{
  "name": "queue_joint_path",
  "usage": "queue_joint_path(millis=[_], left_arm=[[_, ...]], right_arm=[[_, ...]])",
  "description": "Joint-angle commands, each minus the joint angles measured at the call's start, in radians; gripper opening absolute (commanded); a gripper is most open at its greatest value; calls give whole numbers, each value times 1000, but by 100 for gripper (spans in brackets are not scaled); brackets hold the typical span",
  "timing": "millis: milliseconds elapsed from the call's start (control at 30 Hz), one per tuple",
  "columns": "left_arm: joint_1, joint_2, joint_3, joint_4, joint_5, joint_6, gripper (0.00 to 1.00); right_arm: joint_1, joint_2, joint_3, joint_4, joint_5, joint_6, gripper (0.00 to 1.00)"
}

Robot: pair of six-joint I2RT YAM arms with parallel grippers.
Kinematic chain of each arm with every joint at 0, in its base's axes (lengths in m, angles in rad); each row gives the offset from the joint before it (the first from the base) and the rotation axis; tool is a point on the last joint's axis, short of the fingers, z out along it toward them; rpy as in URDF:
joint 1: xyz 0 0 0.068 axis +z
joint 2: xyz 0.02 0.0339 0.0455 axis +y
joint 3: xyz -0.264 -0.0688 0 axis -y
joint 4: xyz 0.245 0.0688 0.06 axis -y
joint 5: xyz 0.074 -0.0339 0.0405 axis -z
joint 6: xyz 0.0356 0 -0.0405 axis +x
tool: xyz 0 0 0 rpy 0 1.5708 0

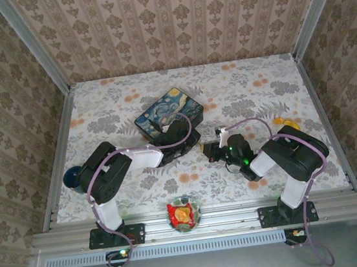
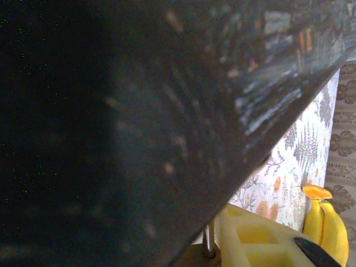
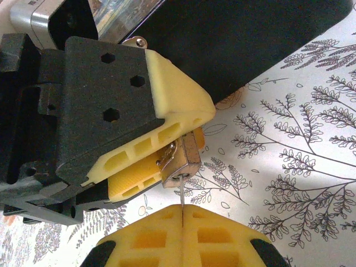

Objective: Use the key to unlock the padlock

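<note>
Padlock [image 3: 183, 164] sits pinched between the yellow fingers of the left gripper [image 3: 173, 151], which is closed down to the lock's width, just beside the dark wall of the painted tin [image 3: 233, 39]. In the wrist view my right gripper [image 3: 182, 214] is just below it. Its pads are pressed tight on a thin silver key [image 3: 182, 196], tip meeting the lock's bottom face, over the floral tablecloth [image 3: 300, 167].
</note>
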Motion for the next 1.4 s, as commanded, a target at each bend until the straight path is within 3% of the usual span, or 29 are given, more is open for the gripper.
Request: queue_joint_path(millis=[0, 600, 1367], left_arm=[[-9, 47, -35, -46, 145, -113, 0], [-9, 27, -46, -51, 158, -96, 0], [-12, 26, -56, -48, 155, -91, 0]], right_arm=[[-5, -29, 30, 38, -14, -15, 0], [-56, 19, 90, 15, -97, 28, 0], [-83, -12, 98, -21, -74, 57, 0]])
